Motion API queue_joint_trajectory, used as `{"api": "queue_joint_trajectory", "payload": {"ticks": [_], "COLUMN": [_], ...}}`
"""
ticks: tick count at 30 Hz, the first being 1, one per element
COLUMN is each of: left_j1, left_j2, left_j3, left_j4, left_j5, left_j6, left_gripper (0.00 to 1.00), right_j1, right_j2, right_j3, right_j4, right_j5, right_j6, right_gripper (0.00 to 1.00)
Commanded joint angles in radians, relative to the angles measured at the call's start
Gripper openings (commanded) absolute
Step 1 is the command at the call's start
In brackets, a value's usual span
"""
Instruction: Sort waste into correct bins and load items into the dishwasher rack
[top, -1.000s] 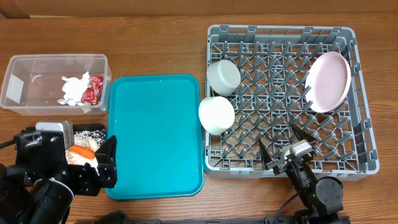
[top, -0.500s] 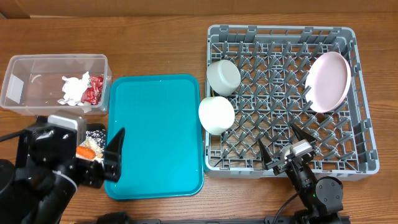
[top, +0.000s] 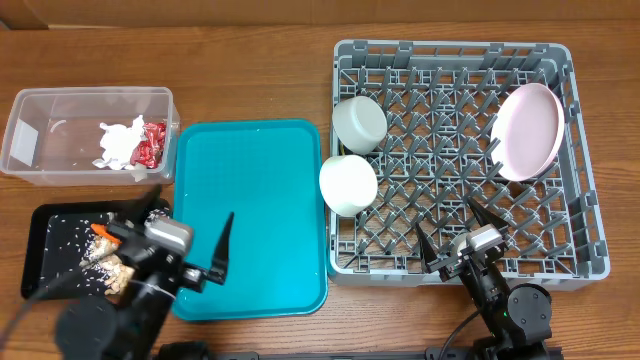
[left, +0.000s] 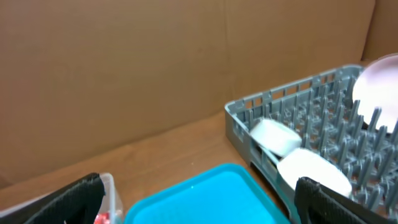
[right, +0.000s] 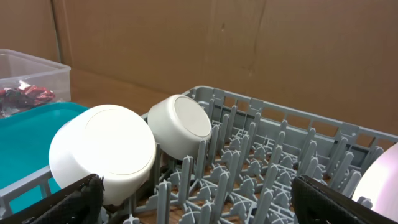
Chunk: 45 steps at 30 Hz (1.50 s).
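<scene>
1. The carrot (top: 101, 231) and the scraps (top: 112, 270) lie in the black tray (top: 30, 280), right beside the base of my left pincer (top: 194, 206). Its jaws are spread wide and hold nothing. If I swing that arm low, a finger or the wrist could sweep the food over the tray's rim onto the table.
2. The left pincer's tips hang over the edge of the teal tray (top: 260, 200). If I drop down here, I could clip it and shove it into the rack (top: 580, 130).
3. Beyond the left pincer, the napkin (top: 120, 142) and wrapper (top: 150, 145) sit in the clear tub (top: 40, 120). A careless reach that way could tip the light tub.
4. My right pincer (top: 445, 217) is also wide and empty, with its tips over the rack's near rows. Moving sideways could snag a finger on the pegs (top: 440, 150) and jolt the whole rack.
5. Such a jolt could roll the bowls (top: 348, 184), which lean at the rack's edge to this pincer's left, or topple the plate (top: 528, 130) ahead to its right.
6. I see no spoon or fork, so I might call the job done too soon.
</scene>
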Motion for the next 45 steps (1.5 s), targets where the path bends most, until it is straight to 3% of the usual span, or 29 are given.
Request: {"api": "queue_joint_trajectory", "payload": {"ticks": [1, 6, 14, 21, 45], "left_j1": [-0.017, -0.022, -0.022, -0.022, -0.021], "left_j2": [-0.132, -0.314, -0.308, -0.308, -0.307], "left_j3": [-0.154, -0.349, -0.517, -0.715, -0.712], "left_j4": [0.064, 0.140, 0.224, 0.481, 0.467], "left_j5": [0.019, 0.022, 0.030, 0.108, 0.120], "left_j6": [0.004, -0.009, -0.013, -0.014, -0.012], "left_gripper": [1.00, 1.00, 1.00, 1.00, 1.00], "right_j1": [-0.004, -0.004, -0.004, -0.004, -0.004], "right_j2": [-0.010, -0.010, -0.010, -0.010, -0.010], "right_j3": [-0.011, -0.011, -0.011, -0.011, -0.011], "right_j4": [0.006, 0.006, 0.006, 0.006, 0.006], "right_j5": [-0.002, -0.002, -0.002, -0.002, -0.002], "right_j6": [0.004, 0.004, 0.004, 0.004, 0.004], "right_gripper": [1.00, 1.00, 1.00, 1.00, 1.00]}}
